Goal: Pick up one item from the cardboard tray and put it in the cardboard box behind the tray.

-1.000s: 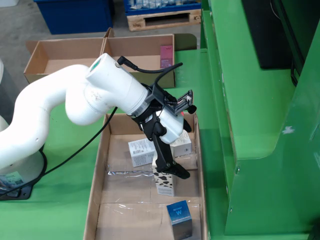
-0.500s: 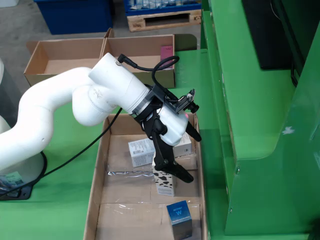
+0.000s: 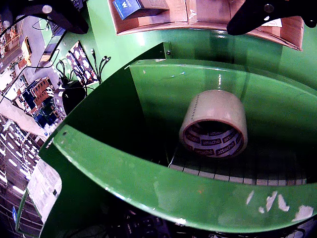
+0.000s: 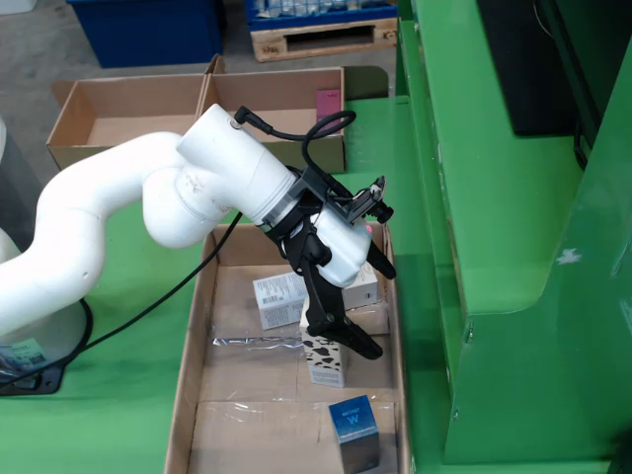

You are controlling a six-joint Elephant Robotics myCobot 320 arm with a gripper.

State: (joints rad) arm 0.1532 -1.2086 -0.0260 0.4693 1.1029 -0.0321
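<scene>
White arm with its tool [image 4: 363, 308] over the cardboard tray [image 4: 188, 380], fingers spread above a cow-patterned carton [image 4: 325, 361]; a white box [image 4: 277, 297] and blue box [image 4: 354, 425] lie nearby, cardboard box [image 4: 281, 107] behind.

A roll of clear tape [image 3: 214, 124] with dark printed lettering on its core lies tilted in a green curved bin [image 3: 148, 178] at the centre of the gripper view; cables [image 3: 96, 64] hang at about 10 o'clock of it. In the still view, a wooden pallet [image 4: 321, 38] sits at 12 o'clock, a blue crate [image 4: 148, 30] at 11 o'clock, and a green machine housing [image 4: 513, 247] fills 3 o'clock. A black cable [image 4: 148, 301] crosses the green table [image 4: 128, 395], possibly toward a dark base.
</scene>
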